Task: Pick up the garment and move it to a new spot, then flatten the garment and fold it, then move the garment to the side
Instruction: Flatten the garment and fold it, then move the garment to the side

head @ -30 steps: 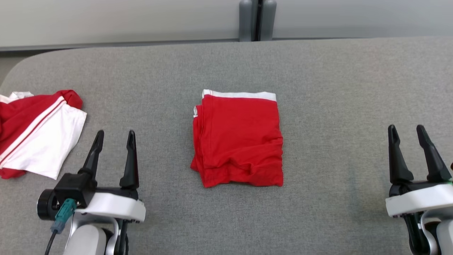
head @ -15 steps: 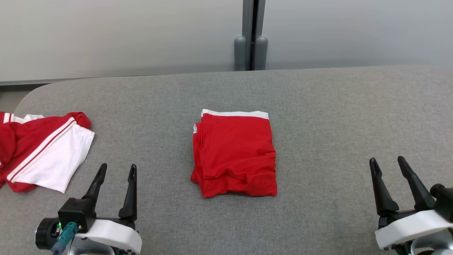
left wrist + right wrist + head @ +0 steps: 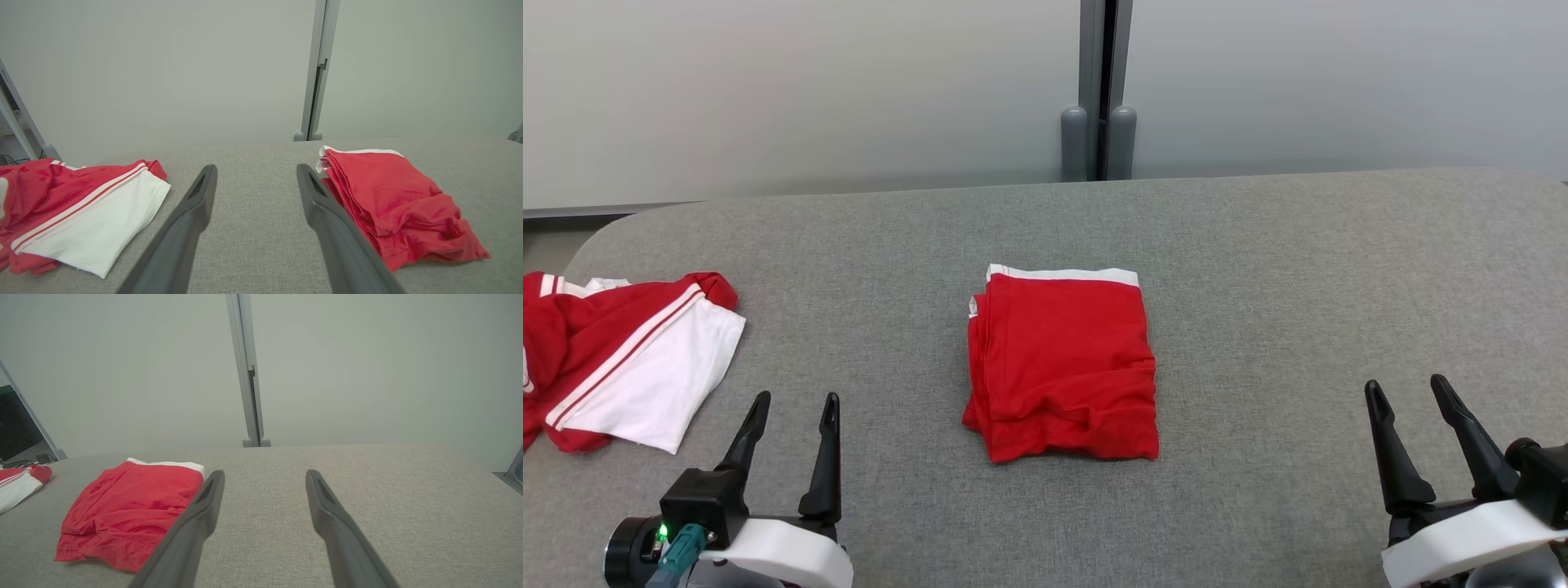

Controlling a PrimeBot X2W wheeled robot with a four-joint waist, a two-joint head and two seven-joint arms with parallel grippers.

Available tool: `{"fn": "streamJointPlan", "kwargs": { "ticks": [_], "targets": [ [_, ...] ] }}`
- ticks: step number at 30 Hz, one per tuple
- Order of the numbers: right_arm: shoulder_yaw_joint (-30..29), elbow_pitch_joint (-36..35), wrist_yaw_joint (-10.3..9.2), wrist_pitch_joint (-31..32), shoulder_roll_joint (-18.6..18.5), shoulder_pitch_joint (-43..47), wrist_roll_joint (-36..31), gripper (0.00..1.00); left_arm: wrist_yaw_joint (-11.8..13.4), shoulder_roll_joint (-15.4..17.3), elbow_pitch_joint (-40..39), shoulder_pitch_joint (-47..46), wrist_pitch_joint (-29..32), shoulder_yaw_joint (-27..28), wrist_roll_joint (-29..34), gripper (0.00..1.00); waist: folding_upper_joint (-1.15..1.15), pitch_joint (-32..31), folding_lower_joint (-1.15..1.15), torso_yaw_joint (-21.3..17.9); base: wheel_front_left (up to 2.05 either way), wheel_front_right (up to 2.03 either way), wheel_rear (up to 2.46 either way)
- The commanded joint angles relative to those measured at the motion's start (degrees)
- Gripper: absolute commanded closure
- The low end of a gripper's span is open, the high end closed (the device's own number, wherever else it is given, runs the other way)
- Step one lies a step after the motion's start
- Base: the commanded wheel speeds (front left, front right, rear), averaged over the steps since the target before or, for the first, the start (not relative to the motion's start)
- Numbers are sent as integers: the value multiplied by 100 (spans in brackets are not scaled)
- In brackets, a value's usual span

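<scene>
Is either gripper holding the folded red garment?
No, the red garment lies free between the left gripper and right gripper, both with jaws open.

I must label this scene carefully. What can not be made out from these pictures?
- Striped garment: its left part is cut off by the left edge in the head view.
- Folded garment: lower layers hidden under its top layer; the fold count is unclear.
- Right gripper: its wrist is cut off at the head view's lower right corner.
</scene>
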Motion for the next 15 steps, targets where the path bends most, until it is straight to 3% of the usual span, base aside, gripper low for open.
{"fn": "streamJointPlan", "kwargs": {
  "ticks": [1, 15],
  "targets": [
    [-32, -45, 16, 30, -6, 48, -40, 0, 56, 16, -48, 28, 20, -2, -24, 0, 0, 0, 0, -1, 0, 0, 0],
    [-50, -39, 16, 4, 4, 18, -42, 0, 208, 15, -275, 57, 150, -83, 8, 0, 0, 47, 0, -2, 0, 0, 0]
  ]
}}
